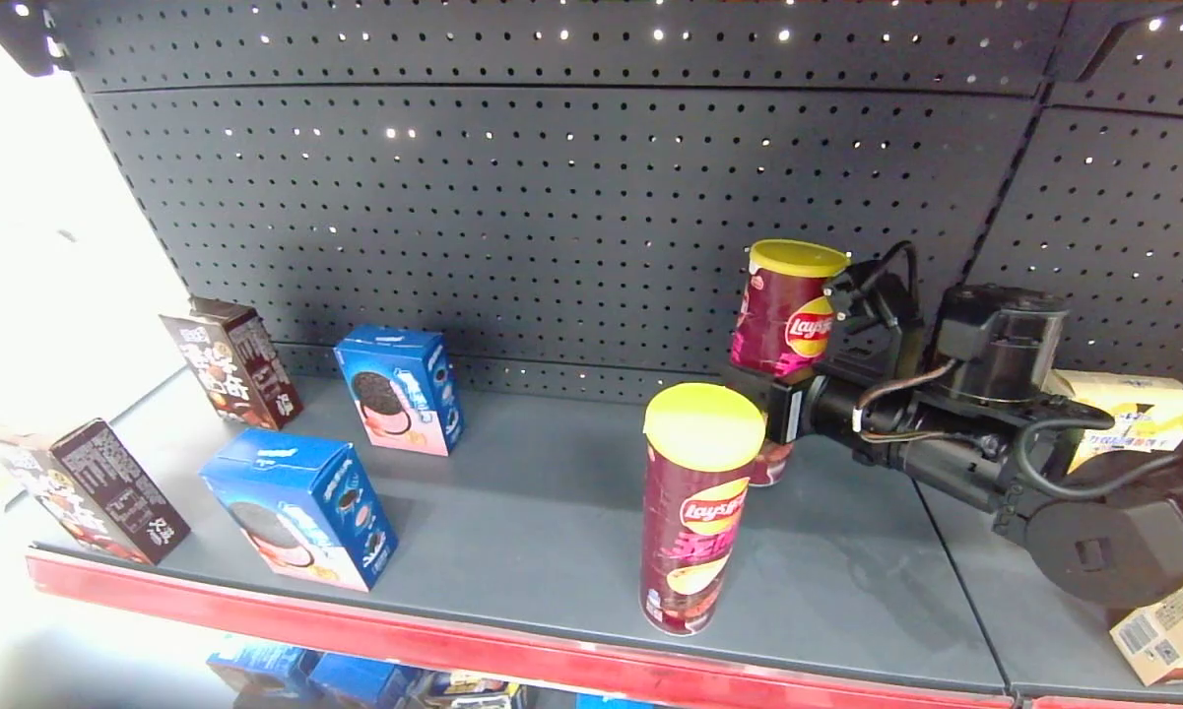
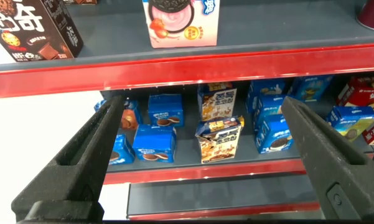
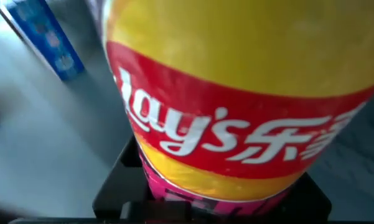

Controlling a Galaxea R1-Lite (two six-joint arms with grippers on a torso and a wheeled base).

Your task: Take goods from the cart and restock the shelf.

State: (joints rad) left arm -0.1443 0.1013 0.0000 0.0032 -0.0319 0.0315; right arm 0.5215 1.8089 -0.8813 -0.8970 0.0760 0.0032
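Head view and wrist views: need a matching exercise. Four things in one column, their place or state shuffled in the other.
Things:
1. rear chip can
2. front chip can
3. left gripper
4. rear brown box

Place or state:
A. open, holding nothing
B. stands free near the front edge of the shelf
C. clamped in the right gripper
D. back left of the shelf

Pairs: 1-C, 2-B, 3-A, 4-D

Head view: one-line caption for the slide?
Right gripper holds a yellow-lidded chip can upright at the shelf, behind a matching can standing near the front edge.
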